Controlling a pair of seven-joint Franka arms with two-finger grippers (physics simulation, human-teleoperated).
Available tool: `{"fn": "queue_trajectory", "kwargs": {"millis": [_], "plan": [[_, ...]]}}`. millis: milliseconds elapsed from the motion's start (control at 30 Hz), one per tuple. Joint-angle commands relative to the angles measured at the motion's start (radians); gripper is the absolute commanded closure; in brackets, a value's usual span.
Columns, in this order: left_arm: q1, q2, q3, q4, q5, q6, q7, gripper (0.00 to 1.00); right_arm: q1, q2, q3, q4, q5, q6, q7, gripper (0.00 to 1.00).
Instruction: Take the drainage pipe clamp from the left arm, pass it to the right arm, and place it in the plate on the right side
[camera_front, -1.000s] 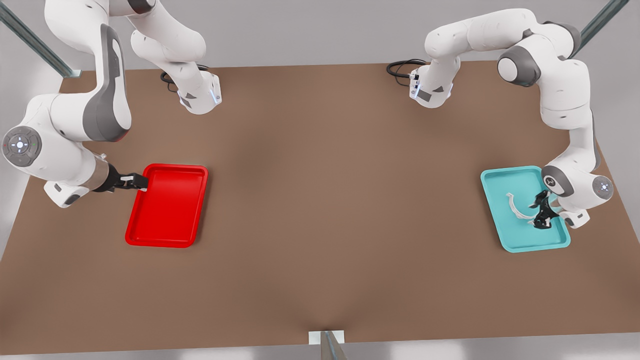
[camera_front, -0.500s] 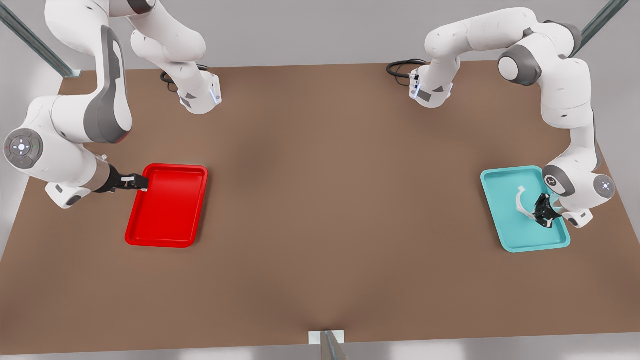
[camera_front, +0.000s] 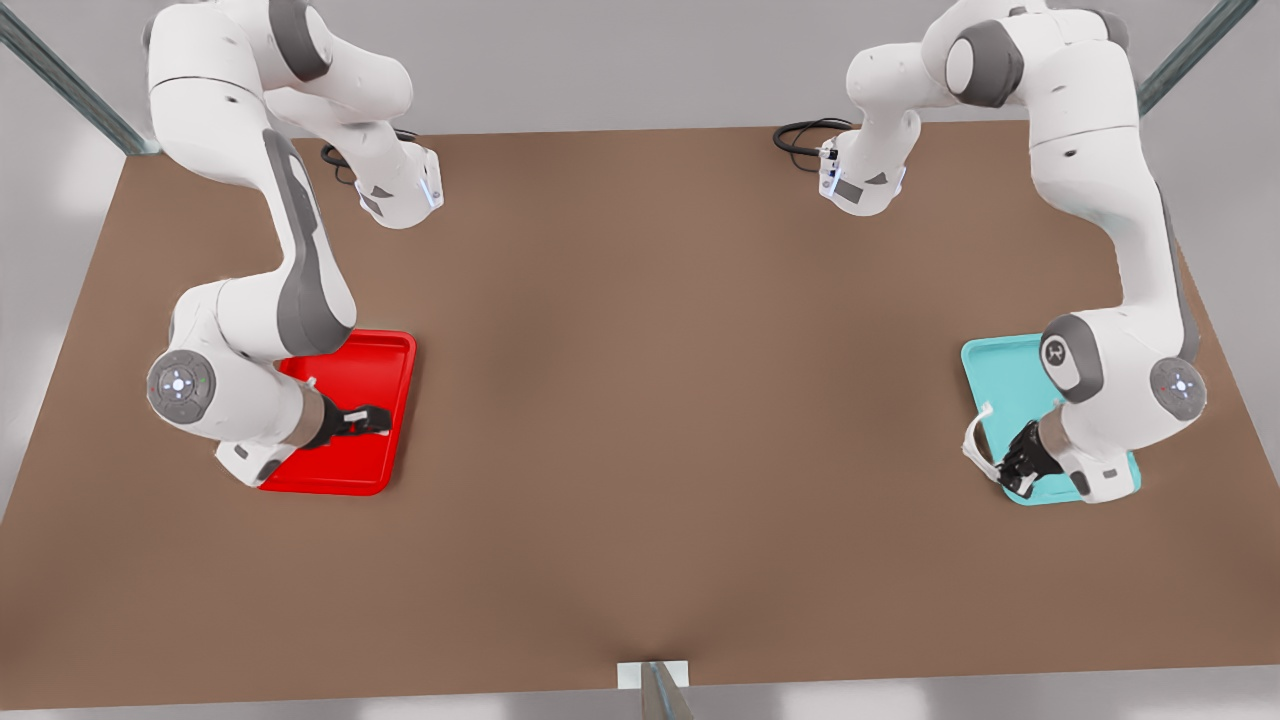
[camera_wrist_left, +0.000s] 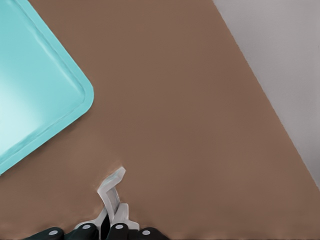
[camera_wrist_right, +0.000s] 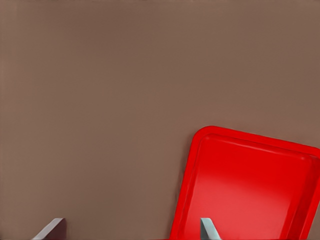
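left claw (camera_front: 1012, 468) pinching drainage pipe clamp (camera_front: 975, 443) beside teal tray (camera_front: 1000, 375) | right claw (camera_front: 372, 420) spread above plate (camera_front: 385, 350) | no legible writing

The front view looks steeply down from high over the table (camera_front: 640, 420), opposite the arm bases, and takes in the whole top with both trays. The left wrist view rides close over the table (camera_wrist_left: 190, 115) by the teal tray (camera_wrist_left: 35, 95), looking down past its fingertips (camera_wrist_left: 116, 231) at one tray corner and the table edge. The right wrist view sits close above the table (camera_wrist_right: 100, 100), facing down at a corner of the red tray (camera_wrist_right: 250, 185). Front shares the teal tray (camera_front: 990, 360) with the left wrist, the red tray (camera_front: 385, 350) with the right.
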Motion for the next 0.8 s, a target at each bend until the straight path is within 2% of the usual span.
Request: {"fn": "queue_trajectory", "kwargs": {"millis": [0, 167, 267, 433, 600, 767], "plan": [[-0.036, 0.014, -0.064, 0.044, 0.006, -0.214, -0.368, 0.79, 0.033, 0.026, 0.000, -0.001, 0.045, 0.222, 0.053, 0.00], [-0.331, 0.117, -0.064, 0.211, 0.084, -0.223, -0.843, 0.79, 0.156, 0.080, 0.000, -0.004, 0.045, 0.393, 0.211, 0.00], [-0.411, 0.196, -0.064, 0.357, 0.084, -0.220, -1.175, 0.79, 0.180, 0.098, 0.000, -0.007, 0.044, 0.446, 0.217, 0.00], [-0.425, 0.200, -0.058, 0.391, 0.081, -0.231, -1.215, 0.79, 0.268, 0.176, 0.000, -0.033, 0.047, 0.677, 0.218, 0.00], [-0.424, 0.203, -0.058, 0.397, 0.080, -0.243, -1.234, 0.79, 0.354, 0.224, 0.000, -0.032, 0.093, 0.801, 0.223, 0.00], [-0.457, 0.256, -0.061, 0.452, 0.084, -0.254, -1.430, 0.79, 0.418, 0.230, 0.000, -0.029, 0.093, 0.890, 0.301, 0.00]]}}
